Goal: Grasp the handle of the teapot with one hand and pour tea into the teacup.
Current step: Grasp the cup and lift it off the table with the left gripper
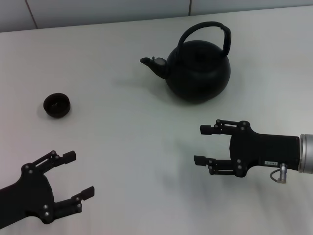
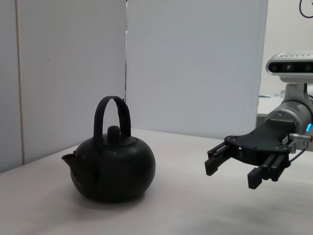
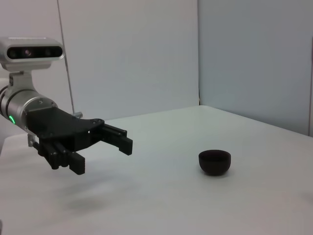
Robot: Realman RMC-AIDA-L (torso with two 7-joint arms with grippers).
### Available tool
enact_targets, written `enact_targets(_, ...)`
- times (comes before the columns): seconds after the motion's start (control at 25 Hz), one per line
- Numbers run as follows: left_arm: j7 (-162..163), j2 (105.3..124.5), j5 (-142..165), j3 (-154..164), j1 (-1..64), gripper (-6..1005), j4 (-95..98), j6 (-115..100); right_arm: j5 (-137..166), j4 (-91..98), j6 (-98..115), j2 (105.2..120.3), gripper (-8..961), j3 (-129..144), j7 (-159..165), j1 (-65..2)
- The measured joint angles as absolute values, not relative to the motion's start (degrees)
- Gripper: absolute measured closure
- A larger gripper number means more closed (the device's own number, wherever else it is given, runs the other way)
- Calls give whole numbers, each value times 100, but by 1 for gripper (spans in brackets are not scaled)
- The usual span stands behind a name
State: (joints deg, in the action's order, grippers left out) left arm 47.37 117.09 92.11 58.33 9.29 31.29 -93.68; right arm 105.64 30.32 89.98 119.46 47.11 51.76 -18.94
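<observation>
Two released end effectors, left (image 1: 73,176) and right (image 1: 203,145); one teapot (image 1: 198,68), one teacup (image 1: 56,105).

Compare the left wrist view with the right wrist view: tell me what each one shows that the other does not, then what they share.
Only the left wrist view shows the teapot with its arched handle upright, spout toward the camera's side, and the right gripper open, hovering beside the pot without touching it.

Only the right wrist view shows the teacup standing alone, and the left gripper open, hovering well apart from the cup.

Both show the white table and pale wall panels behind; neither shows any tea, and each shows the other arm's wrist camera.
</observation>
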Motion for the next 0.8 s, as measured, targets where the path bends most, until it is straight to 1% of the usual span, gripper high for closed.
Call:
enact_targets(0.44,4717,11711,9200,5826,976,140,3177,-9317,10563,3030,8964,11953,216,4710,5177,-1959)
enact_targets(0.52,4557,11747,9176,5736,978,141,3169,-9262,10529,3006,8949,11953,216,4711,5177,-1984)
enact_targets(0.64,4109,11850,9155,5427,980,142,3097,-9166,10434,2919,8945,11953,215,4710,5176,-2043)
enact_targets(0.8,3825,11871,8970,5234,1111,144,2740,-9110,10296,2843,8941,11951,215,4708,5170,-2095)
